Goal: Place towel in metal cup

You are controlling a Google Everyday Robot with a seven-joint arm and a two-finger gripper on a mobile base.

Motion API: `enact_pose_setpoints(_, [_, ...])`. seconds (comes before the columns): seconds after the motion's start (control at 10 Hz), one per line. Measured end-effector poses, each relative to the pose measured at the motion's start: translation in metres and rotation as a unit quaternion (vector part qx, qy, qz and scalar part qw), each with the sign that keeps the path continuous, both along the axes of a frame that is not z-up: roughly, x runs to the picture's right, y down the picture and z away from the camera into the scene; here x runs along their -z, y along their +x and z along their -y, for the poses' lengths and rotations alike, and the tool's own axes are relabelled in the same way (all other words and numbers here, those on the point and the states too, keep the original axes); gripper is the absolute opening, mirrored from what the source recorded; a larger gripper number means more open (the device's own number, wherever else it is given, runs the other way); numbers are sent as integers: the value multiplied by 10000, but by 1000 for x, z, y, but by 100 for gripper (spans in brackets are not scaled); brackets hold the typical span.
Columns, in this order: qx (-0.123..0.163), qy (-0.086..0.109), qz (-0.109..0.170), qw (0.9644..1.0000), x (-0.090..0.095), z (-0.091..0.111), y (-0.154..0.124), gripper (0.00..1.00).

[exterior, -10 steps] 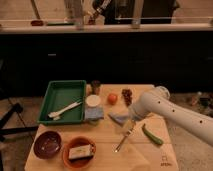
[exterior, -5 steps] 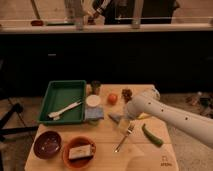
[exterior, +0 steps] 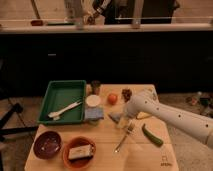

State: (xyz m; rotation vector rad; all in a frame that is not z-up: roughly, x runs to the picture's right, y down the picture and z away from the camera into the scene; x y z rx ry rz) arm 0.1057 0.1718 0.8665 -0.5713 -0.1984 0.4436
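Lying just beside spread pincer (exterior: 126,122), towel (exterior: 115,118)

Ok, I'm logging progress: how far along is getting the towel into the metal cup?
Nothing looks done yet: the towel lies on the table, apart from the metal cup beside the green tray. In hand: the gripper, open, is right at the towel. Left: grasp, lift, carry, drop it in.

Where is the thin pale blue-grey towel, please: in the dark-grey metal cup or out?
Out: the towel lies on the table by the gripper, apart from the cup.
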Motion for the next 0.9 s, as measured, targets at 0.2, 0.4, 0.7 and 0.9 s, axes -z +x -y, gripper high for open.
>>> enact_pose_setpoints(0.2, [-19, -68, -46, 10000, -6, -1, 1, 80])
enact_pose_setpoints(0.4, [-13, -140, -55, 9999, -10, -2, -4, 80])
enact_pose_setpoints(0.7, [-34, -184, -107, 9998, -10, -4, -1, 74])
enact_pose_setpoints(0.9, [-56, -170, -102, 9998, -7, -5, 0, 54])
